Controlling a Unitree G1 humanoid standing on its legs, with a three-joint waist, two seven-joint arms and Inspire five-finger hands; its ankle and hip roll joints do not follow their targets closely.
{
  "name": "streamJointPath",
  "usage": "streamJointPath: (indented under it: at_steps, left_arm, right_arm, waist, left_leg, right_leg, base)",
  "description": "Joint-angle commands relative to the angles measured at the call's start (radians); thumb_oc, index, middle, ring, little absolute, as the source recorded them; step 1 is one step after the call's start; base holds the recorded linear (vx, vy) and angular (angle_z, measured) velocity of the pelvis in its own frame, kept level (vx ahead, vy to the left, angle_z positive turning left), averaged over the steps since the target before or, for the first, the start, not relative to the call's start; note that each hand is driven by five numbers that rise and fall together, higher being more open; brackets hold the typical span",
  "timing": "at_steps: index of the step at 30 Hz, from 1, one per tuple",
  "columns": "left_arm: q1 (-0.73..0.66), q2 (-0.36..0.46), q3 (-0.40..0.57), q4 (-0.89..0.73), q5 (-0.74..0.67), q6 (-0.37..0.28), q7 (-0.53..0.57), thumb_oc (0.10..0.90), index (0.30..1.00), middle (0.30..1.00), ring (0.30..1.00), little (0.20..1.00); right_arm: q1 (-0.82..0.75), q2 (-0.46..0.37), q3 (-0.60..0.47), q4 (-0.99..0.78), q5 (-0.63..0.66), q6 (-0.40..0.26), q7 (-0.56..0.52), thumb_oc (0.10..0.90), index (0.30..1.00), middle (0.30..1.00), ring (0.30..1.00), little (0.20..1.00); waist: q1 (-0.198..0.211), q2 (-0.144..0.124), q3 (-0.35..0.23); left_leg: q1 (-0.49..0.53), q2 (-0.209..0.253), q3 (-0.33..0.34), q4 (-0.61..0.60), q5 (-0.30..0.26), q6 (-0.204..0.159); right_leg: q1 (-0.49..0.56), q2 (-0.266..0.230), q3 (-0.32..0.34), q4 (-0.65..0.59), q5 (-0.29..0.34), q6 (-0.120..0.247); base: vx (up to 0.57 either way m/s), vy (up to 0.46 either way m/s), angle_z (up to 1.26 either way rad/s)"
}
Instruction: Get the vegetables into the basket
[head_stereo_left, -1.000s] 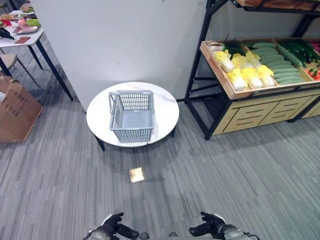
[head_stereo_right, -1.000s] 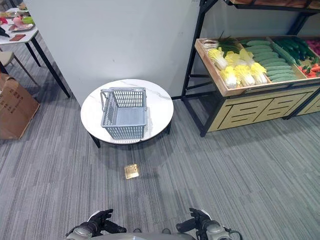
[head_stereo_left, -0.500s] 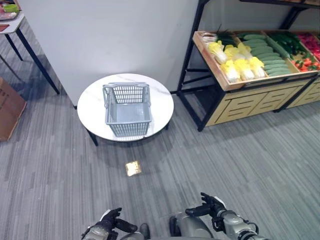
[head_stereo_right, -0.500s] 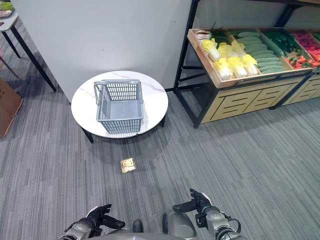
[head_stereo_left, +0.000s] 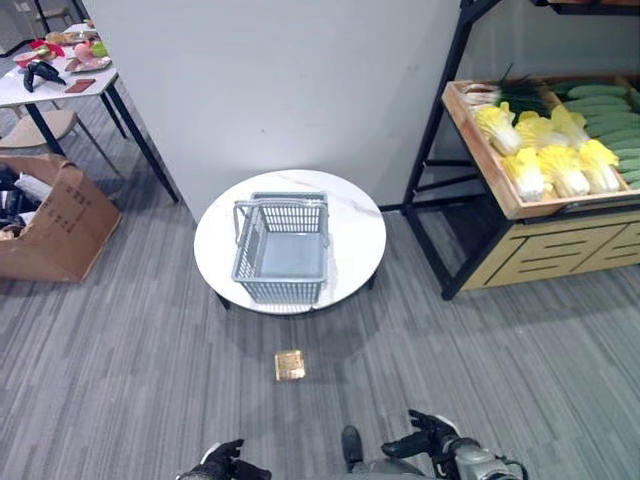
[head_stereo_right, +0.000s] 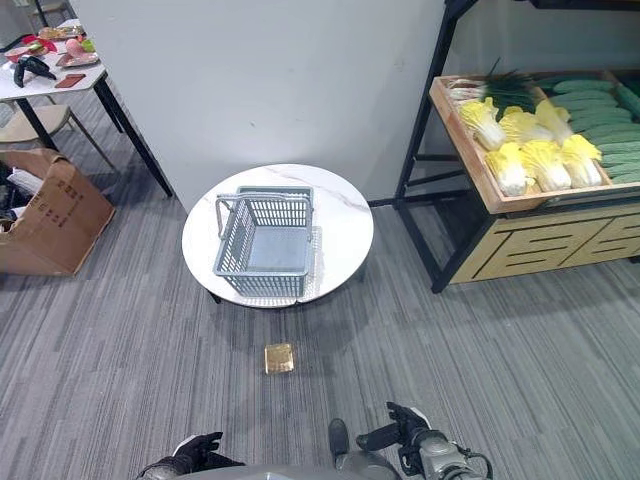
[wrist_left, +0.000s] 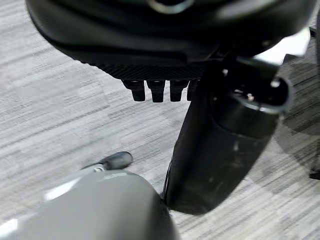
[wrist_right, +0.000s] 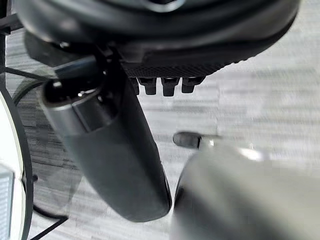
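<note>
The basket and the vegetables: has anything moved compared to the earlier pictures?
Nothing among the things moved; the whole picture shifted, so the camera turned. The basket still sits empty on the round table, the vegetables stay on the shelf. Left hand and right hand remain low, holding nothing.

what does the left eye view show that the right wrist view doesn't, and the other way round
Left eye view: the whole grey plastic basket, empty; yellow cabbages on the wooden shelf; a brown cardboard box.
Right wrist view: a close look along the open right hand, which holds nothing.
Both: that hand, the round white marble table and the grey carpet.
</note>
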Motion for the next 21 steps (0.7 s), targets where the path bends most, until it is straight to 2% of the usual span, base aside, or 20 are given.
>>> streamJointPath:
  at_steps: [1,4,5,7,8,10,11,15,21]
  left_arm:
    - [-0.053,0.006,-0.041,-0.006,0.003,-0.009,-0.005,0.9,1.0,1.0,1.0,1.0]
    - [-0.084,0.009,-0.07,-0.023,0.006,-0.008,-0.014,0.9,1.0,1.0,1.0,1.0]
    - [-0.087,0.012,-0.083,-0.03,0.016,-0.009,-0.017,0.9,1.0,1.0,1.0,1.0]
    - [-0.093,0.018,-0.102,-0.038,0.035,-0.009,-0.018,0.9,1.0,1.0,1.0,1.0]
    - [-0.091,0.018,-0.098,-0.036,0.032,-0.007,-0.019,0.9,1.0,1.0,1.0,1.0]
    - [-0.086,0.015,-0.093,-0.024,0.037,-0.007,-0.013,0.9,1.0,1.0,1.0,1.0]
    - [-0.083,0.013,-0.096,-0.015,0.052,-0.004,-0.001,0.9,1.0,1.0,1.0,1.0]
    - [-0.06,0.009,-0.078,0.0,0.031,-0.009,0.0,0.9,1.0,1.0,1.0,1.0]
    - [-0.045,0.029,-0.056,0.008,0.024,-0.008,0.006,0.9,1.0,1.0,1.0,1.0]
  right_arm:
    - [0.014,-0.041,0.02,0.042,-0.016,-0.003,-0.003,0.9,1.0,1.0,1.0,1.0]
    - [0.012,-0.048,0.033,0.037,-0.028,-0.003,-0.001,0.9,1.0,1.0,1.0,1.0]
    - [0.013,-0.05,0.042,0.032,-0.035,-0.001,0.002,0.9,1.0,1.0,1.0,1.0]
    - [0.015,-0.059,0.045,0.035,-0.045,0.003,0.002,0.9,1.0,1.0,1.0,1.0]
    - [0.019,-0.062,0.037,0.033,-0.041,0.004,0.0,0.9,1.0,1.0,1.0,1.0]
    - [0.021,-0.062,0.034,0.024,-0.043,0.003,-0.007,0.9,1.0,1.0,1.0,1.0]
    - [0.022,-0.063,0.036,0.023,-0.052,-0.001,-0.012,0.9,1.0,1.0,1.0,1.0]
    - [0.0,-0.059,0.036,-0.021,-0.043,-0.02,-0.032,0.9,1.0,1.0,1.0,1.0]
    - [-0.036,-0.059,0.007,-0.107,0.035,-0.022,-0.031,0.9,1.0,1.0,1.0,1.0]
  waist:
    - [-0.019,-0.009,0.038]
    - [-0.026,-0.025,0.078]
    - [-0.028,-0.031,0.087]
    - [-0.042,-0.041,0.09]
    - [-0.047,-0.044,0.083]
    - [-0.05,-0.04,0.068]
    - [-0.05,-0.035,0.063]
    - [-0.045,-0.022,0.04]
    - [-0.023,-0.036,0.033]
  left_leg:
    - [-0.084,-0.03,0.011,0.187,0.065,-0.019]
    - [-0.233,-0.026,0.0,0.453,0.165,-0.054]
    - [-0.242,-0.024,0.01,0.469,0.165,-0.048]
    - [-0.25,0.002,0.068,0.394,0.144,-0.028]
    - [-0.251,0.002,0.092,0.304,0.114,-0.017]
    - [-0.24,-0.03,0.07,0.128,0.087,-0.004]
    - [-0.26,-0.039,0.058,0.086,0.098,-0.002]
    - [-0.195,-0.049,0.053,0.012,0.082,0.013]
    - [-0.149,-0.056,0.086,0.003,0.058,0.036]
  right_leg:
    - [-0.008,-0.009,0.04,0.075,-0.14,0.075]
    - [0.019,-0.02,0.002,0.07,-0.137,0.047]
    - [0.027,-0.022,-0.001,0.072,-0.143,0.042]
    - [0.041,-0.044,-0.012,0.072,-0.153,0.046]
    - [0.045,-0.059,-0.018,0.068,-0.153,0.053]
    - [0.048,-0.076,-0.026,0.054,-0.154,0.068]
    - [0.046,-0.079,-0.035,0.058,-0.155,0.073]
    - [0.056,-0.072,-0.005,0.058,-0.172,0.081]
    - [0.077,-0.083,0.02,0.078,-0.185,0.091]
  base:
    - [0.11,-0.217,0.41]
    - [0.02,-0.168,0.41]
    - [0.05,-0.122,0.43]
    - [0.09,-0.053,0.29]
    - [0.09,0.022,0.08]
    - [0.08,0.086,0.14]
    - [0.1,0.113,0.11]
    - [0.15,0.131,-0.14]
    - [0.12,0.133,-0.13]
